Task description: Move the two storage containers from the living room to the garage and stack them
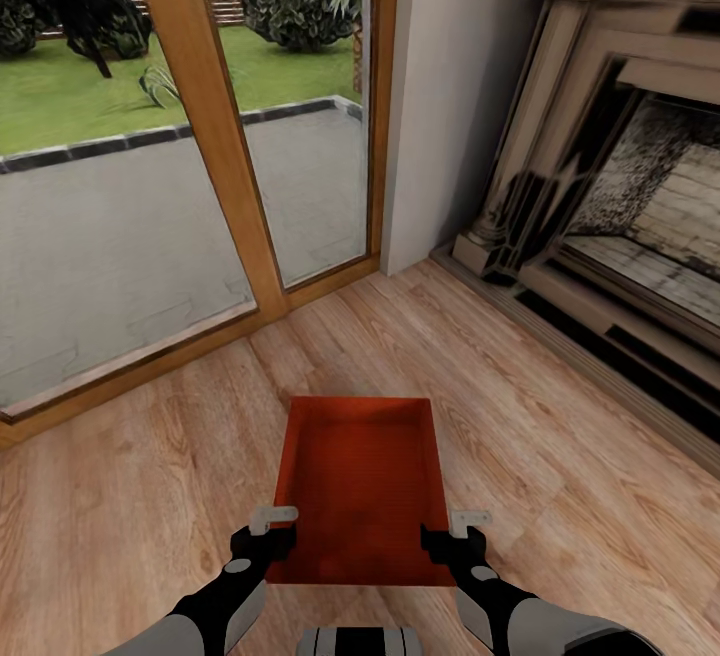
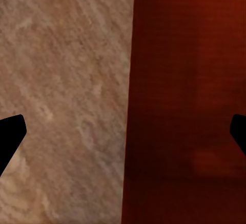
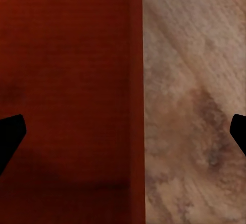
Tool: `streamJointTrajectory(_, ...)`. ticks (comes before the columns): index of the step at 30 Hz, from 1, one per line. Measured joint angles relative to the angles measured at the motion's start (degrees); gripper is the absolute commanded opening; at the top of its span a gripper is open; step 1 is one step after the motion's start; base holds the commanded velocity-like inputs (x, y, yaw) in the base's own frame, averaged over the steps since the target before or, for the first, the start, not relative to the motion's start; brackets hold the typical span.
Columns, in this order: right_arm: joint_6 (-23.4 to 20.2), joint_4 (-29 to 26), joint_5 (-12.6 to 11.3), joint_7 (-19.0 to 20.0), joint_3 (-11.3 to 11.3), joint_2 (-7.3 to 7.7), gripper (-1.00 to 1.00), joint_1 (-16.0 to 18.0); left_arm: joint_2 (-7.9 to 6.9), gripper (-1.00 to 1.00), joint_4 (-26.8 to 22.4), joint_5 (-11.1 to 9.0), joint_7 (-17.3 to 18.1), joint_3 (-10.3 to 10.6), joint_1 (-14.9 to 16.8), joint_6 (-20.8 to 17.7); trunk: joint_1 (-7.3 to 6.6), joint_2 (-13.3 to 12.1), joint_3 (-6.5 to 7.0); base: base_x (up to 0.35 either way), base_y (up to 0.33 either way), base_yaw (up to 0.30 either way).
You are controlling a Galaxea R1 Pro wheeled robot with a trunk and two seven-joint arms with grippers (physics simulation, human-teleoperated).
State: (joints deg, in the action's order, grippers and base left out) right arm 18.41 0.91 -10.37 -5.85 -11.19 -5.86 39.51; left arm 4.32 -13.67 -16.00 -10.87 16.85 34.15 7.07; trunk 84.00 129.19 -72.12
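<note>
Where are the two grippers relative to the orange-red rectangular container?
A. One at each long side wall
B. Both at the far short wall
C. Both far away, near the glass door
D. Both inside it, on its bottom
A: the left gripper and right gripper flank the orange-red rectangular container, their fingers spread over its side walls.

grey arms [image 1: 215, 616], black wrists, pale fingers [image 1: 272, 516].

Bright, even daylight (soft, slightly blurry render).
</note>
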Motion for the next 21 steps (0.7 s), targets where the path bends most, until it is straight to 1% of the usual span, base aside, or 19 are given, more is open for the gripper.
streamJointTrajectory(5, 0.0, 0.0, 0.0, 0.0, 0.0, 0.05, 1.00, 0.0, 0.00, 1.00, 0.0, 0.0, 0.0, 0.0, 0.0, 0.0, 0.00, 0.0, 0.00, 0.000, 0.000, 0.000)
streamJointTrajectory(15, 0.0, 0.0, 0.0, 0.0, 0.0, 0.09, 1.00, 0.0, 0.00, 1.00, 0.0, 0.0, 0.0, 0.0, 0.0, 0.0, 2.19, 4.0, -1.79, 0.000, 0.000, 0.000)
streamJointTrajectory(21, 0.0, 0.0, 0.0, 0.0, 0.0, 0.09, 1.00, 0.0, 0.00, 1.00, 0.0, 0.0, 0.0, 0.0, 0.0, 0.0, 2.20, 4.0, -1.80, 0.000, 0.000, 0.000)
